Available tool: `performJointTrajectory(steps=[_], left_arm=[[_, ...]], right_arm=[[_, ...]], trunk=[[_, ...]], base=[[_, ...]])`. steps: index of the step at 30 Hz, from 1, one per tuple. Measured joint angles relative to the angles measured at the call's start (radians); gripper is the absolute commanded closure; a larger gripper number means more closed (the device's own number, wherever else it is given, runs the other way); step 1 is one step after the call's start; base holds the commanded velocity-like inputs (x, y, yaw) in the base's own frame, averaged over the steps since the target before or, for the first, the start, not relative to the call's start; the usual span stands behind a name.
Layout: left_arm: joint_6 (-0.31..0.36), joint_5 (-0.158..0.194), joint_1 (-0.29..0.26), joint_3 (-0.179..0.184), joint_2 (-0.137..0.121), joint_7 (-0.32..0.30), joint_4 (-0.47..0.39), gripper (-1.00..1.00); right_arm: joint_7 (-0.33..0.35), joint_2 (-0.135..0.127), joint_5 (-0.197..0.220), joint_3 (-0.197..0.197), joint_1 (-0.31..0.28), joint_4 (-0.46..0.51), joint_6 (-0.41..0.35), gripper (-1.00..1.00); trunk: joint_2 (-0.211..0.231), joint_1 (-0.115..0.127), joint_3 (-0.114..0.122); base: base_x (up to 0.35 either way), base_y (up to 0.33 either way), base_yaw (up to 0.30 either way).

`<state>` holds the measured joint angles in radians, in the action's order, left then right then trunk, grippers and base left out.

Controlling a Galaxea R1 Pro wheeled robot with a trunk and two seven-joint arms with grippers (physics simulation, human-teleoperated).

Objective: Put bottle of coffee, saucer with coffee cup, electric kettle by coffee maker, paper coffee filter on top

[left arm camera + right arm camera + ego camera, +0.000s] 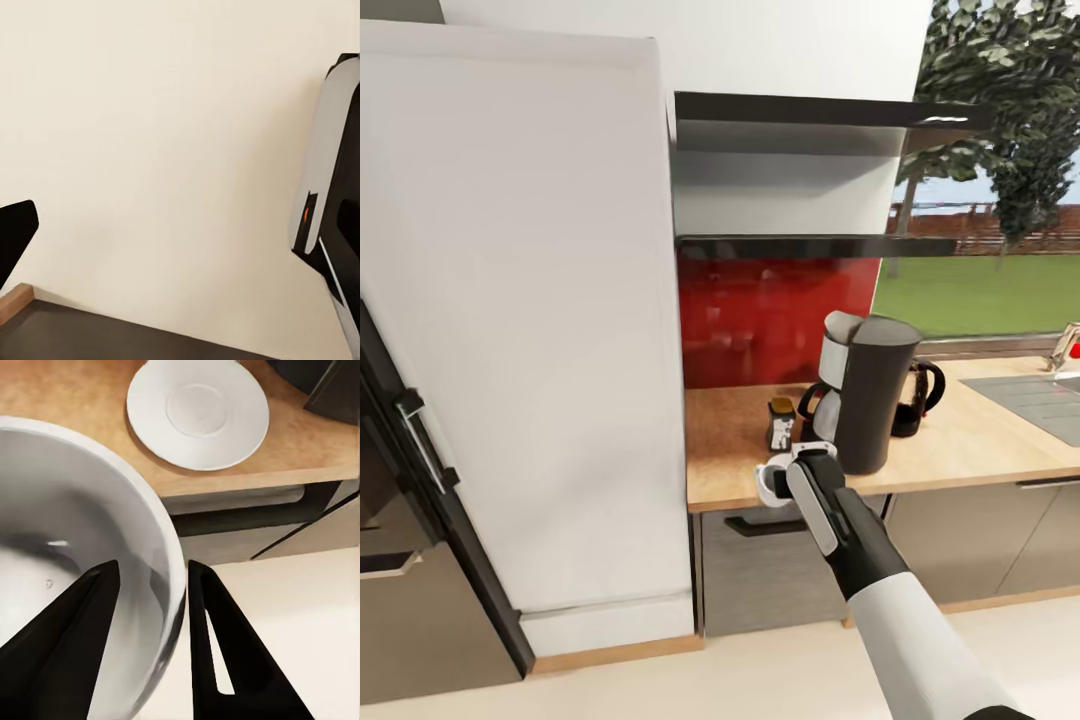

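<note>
White ceramic sits between the black fingers (90, 637) of your right gripper (780, 482): the wall of the coffee cup (82, 547) runs between them, one finger inside the bowl and one outside, so the pincer is clenched on the cup's rim. In the head view the cup hangs at the front edge of the countertop (960, 440), partly hidden behind the wrist.

Just ahead of the fingers, a little beyond the cup's rim, the saucer (197, 411) lies flat on the wood, near the counter edge and beside the dark base of the coffee maker (865, 390). I judge the step in hand is to set the cup on this saucer. Carry it forward until its base is over the inner ring of the saucer, keep it upright, lower slowly, and release only when it rests flat. Watch that the outside finger does not push the saucer.

Further from the pincer stands the bottle of coffee (781, 423), and behind the machine the electric kettle (918, 397).

Your left gripper I cannot judge; its wrist camera looks at the pale floor (165, 150).
</note>
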<state>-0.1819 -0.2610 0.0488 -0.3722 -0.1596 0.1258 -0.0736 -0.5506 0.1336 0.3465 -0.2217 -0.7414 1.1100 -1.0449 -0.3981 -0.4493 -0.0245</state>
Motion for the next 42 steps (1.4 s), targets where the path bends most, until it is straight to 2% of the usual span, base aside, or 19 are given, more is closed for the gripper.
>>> performJointTrajectory(steps=[11,16,18,24,42], left_arm=[[0.0,-0.001,0.004,0.0,-0.002,-0.001,0.041,-1.0],[0.0,-0.001,0.016,0.0,-0.002,0.0,0.042,-1.0],[0.0,-0.001,0.018,0.0,-0.002,0.0,0.042,-1.0],[0.0,-0.001,0.021,0.0,-0.002,0.0,0.042,-1.0],[0.0,-0.001,0.032,0.0,-0.002,0.001,0.042,-1.0]], right_arm=[[0.0,-0.004,-0.013,0.002,0.0,0.001,0.0,1.0],[0.0,-0.004,-0.073,0.005,0.0,-0.009,0.0,1.0],[0.0,-0.004,-0.082,0.005,0.0,-0.027,0.0,1.0],[0.0,-0.005,-0.089,0.006,0.0,-0.056,0.0,1.0],[0.0,-0.005,-0.09,0.003,0.0,-0.061,0.0,1.0]], trunk=[[0.0,0.0,0.0],[0.0,0.0,0.0],[0.0,0.0,0.0],[0.0,0.0,0.0],[0.0,0.0,0.0]], base=[[0.031,-0.001,0.0],[0.216,-0.112,0.0],[0.247,-0.156,0.0],[0.105,-0.069,0.0],[0.003,-0.002,0.0]])
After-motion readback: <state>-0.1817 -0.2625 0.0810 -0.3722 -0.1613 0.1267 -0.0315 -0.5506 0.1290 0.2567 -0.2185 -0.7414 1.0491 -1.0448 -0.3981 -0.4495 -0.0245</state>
